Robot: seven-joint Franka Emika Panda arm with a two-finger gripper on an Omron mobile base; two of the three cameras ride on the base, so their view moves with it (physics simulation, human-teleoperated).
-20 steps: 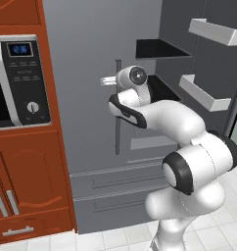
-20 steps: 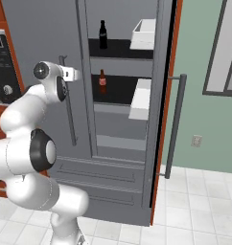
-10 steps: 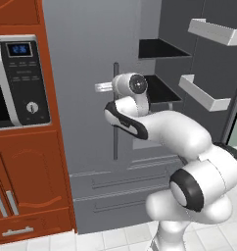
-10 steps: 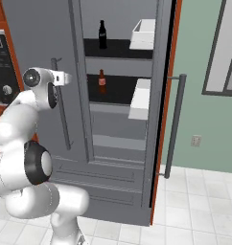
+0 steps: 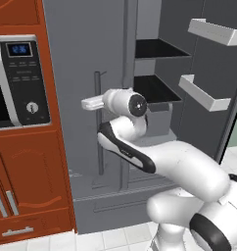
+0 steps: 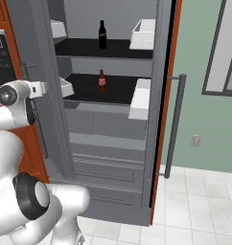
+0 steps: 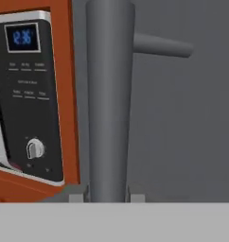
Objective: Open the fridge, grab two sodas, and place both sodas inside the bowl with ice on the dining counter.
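I am looking at the fridge (image 6: 113, 143) with its right door (image 6: 158, 119) standing wide open and its left door (image 5: 81, 98) only partly swung out, and I am seeing the fingers (image 7: 107, 193) pinching the left door's vertical bar handle (image 7: 109, 99), one tip on each side of the bar in the hand view. In the left base view the gripper (image 5: 91, 103) is sitting right at that handle (image 5: 97, 122), with the white arm curving up to it from the lower right. Inside the fridge, the right base view is showing me two sodas: one dark bottle (image 6: 102, 35) is standing upright on the upper black shelf (image 6: 96, 49), and a second bottle (image 6: 102, 82) with a reddish label is standing upright on the black shelf (image 6: 98, 91) below it, the two almost one above the other. White door bins are hanging on the open right door, one (image 6: 143, 34) level with the upper shelf and another (image 6: 139, 99) beside the lower shelf; I cannot tell what, if anything, is lying in them. Grey drawers (image 6: 108, 165) are closing off the bottom of the fridge. Left of the fridge the microwave (image 5: 17, 81) is sitting in the red-brown cabinet (image 5: 27, 191), its blue display lit
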